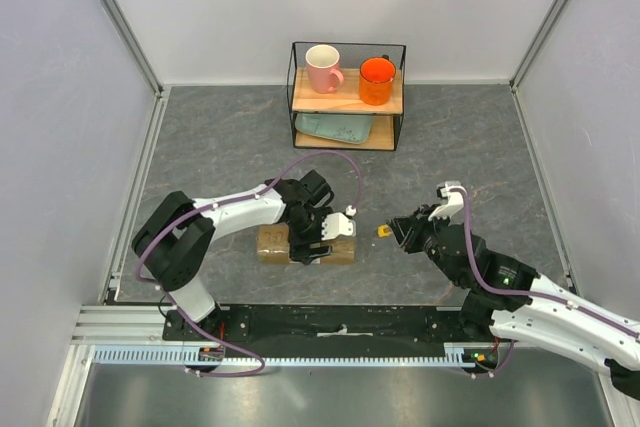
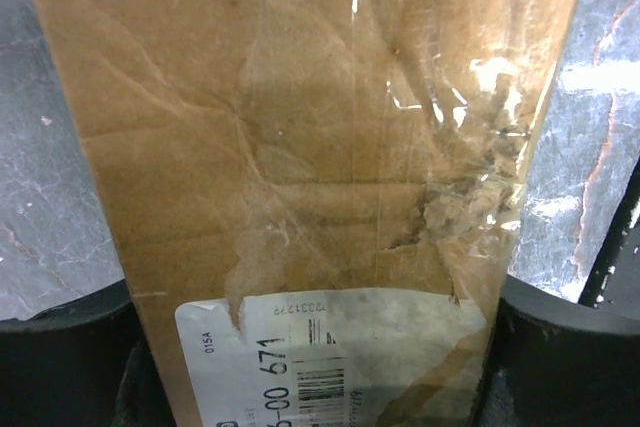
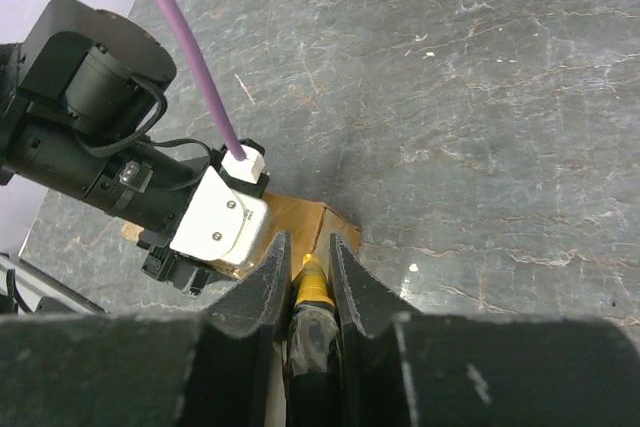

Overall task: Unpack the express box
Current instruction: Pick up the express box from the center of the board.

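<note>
The express box (image 1: 270, 246) is a flat brown cardboard parcel lying on the grey table in front of the left arm. In the left wrist view the express box (image 2: 300, 147) fills the frame, with clear tape and a white shipping label (image 2: 380, 347). My left gripper (image 1: 310, 240) sits on top of it, its black fingers (image 2: 60, 357) against both long sides. My right gripper (image 1: 397, 232) is shut on a yellow utility knife (image 1: 384, 231), just right of the box's right end. In the right wrist view the knife (image 3: 312, 282) tip points at the box corner (image 3: 305, 219), close to it.
A black wire shelf (image 1: 347, 97) stands at the back with a pink mug (image 1: 323, 68) and an orange mug (image 1: 377, 80) on top and a teal tray (image 1: 335, 128) below. Walls close in both sides; a metal rail (image 1: 120, 327) runs along the near edge.
</note>
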`<state>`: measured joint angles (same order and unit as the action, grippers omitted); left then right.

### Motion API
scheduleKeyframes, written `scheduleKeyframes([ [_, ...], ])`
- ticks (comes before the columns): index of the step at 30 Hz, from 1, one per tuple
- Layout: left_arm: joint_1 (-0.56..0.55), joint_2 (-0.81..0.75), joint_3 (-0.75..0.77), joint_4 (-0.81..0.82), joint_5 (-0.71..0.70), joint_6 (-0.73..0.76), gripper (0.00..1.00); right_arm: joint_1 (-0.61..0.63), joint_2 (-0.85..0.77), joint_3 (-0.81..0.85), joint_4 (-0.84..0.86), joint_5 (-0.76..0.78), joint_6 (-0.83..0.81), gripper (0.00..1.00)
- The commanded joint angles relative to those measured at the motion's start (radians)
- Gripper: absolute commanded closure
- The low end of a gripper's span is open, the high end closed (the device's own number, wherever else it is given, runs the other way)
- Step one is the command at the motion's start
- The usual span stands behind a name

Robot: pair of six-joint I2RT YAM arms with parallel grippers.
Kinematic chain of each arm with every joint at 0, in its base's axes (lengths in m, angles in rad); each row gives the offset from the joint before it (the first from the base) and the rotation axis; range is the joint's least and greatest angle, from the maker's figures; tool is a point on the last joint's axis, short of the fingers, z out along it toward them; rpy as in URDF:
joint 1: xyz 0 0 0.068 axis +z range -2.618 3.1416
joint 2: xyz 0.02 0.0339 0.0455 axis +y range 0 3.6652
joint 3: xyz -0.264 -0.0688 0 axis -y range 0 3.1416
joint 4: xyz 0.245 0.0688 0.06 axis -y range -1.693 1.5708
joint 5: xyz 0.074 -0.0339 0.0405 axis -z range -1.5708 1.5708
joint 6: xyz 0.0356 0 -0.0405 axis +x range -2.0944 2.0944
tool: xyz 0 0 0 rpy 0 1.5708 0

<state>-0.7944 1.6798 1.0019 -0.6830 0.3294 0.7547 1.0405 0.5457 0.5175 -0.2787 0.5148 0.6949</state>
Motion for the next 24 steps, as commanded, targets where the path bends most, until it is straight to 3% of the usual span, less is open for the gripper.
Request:
scheduleKeyframes([
  [1,-0.008,-0.086,0.026,0.068,-0.052,-0.057,0.34,0.0,-0.039,0.006,-0.03,0.071,0.049,1.0],
  [4,-0.011,-0.213,0.107,0.054,-0.122,-0.01,0.34,0.0,-0.069,0.044,-0.033,0.117,0.028,1.0],
  [7,-0.022,-0.308,0.222,0.036,-0.162,0.073,0.45,0.0,-0.079,0.11,-0.005,0.134,-0.035,1.0],
  [9,-0.04,-0.365,0.273,0.042,-0.182,0.093,0.6,0.0,-0.079,0.147,0.038,0.116,-0.064,1.0],
  [10,-0.051,-0.373,0.309,0.04,-0.193,0.1,0.7,0.0,-0.081,0.156,0.056,0.1,-0.077,1.0],
  [11,-0.071,-0.39,0.319,0.046,-0.211,0.092,0.88,0.0,-0.082,0.167,0.074,0.087,-0.096,1.0],
  [16,-0.117,-0.469,0.269,0.088,-0.228,-0.001,0.88,-0.002,-0.084,0.234,0.098,0.028,-0.162,1.0],
  [17,-0.124,-0.489,0.25,0.097,-0.234,-0.005,0.98,0.0,-0.089,0.263,0.098,0.019,-0.176,1.0],
  [19,-0.127,-0.554,0.208,0.126,-0.242,-0.015,0.98,0.0,-0.102,0.314,0.09,0.008,-0.225,1.0],
  [24,-0.138,-0.637,0.26,0.011,-0.139,0.008,0.98,0.001,-0.057,0.462,-0.005,-0.09,-0.348,1.0],
])
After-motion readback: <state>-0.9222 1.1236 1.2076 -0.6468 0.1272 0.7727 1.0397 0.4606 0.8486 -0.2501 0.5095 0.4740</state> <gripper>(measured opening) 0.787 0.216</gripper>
